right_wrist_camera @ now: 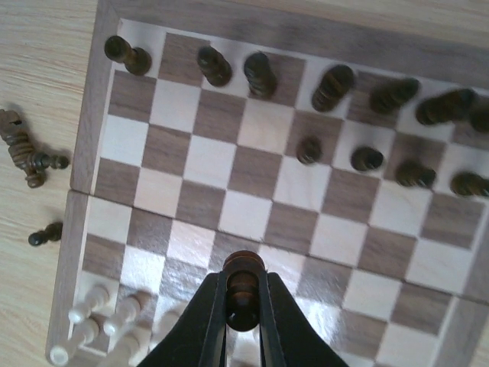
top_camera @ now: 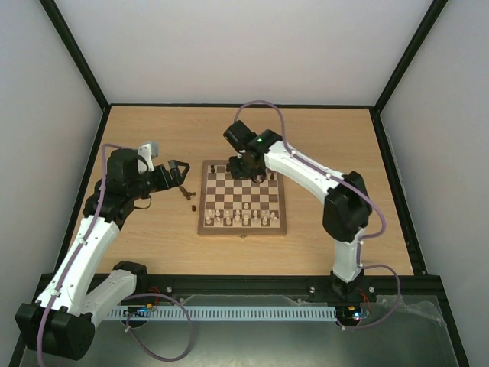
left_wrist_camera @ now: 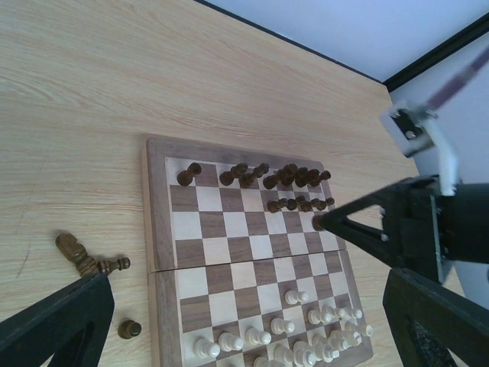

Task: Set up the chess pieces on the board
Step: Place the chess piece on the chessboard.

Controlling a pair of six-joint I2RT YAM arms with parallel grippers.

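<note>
**Dark piece in the air, pawn row half filled**

The right end effector [right_wrist_camera: 244, 277] was pressed together on one dark piece [right_wrist_camera: 244, 294], pinching it by its sides over the middle squares of the board [right_wrist_camera: 87, 145]. The other dark chess pieces [right_wrist_camera: 334, 86] stood along the far edge of the board. In front of them was a short row of four pawns [right_wrist_camera: 367, 158], which reached only from the far right corner to about the middle. The squares to the left of that row were bare. The pale pieces [right_wrist_camera: 99, 306] stood at the near edge.

A few loose dark pieces [left_wrist_camera: 76, 248] lay on the counter [left_wrist_camera: 92, 92] just beside the left edge of the board. The left end effector [top_camera: 177, 174] hung near them – spread wide and holding nothing.

The step in hand was, I judge, the placing of this carried piece, which looked like a pawn. The next move would call for bringing it toward the far edge, to the free square left of the standing pawns. Then it should be lowered upright and released gently – the neighbour pawn is close and could tip.

No box, tray or other container was seen; the pieces were only on the board and the counter.
</note>
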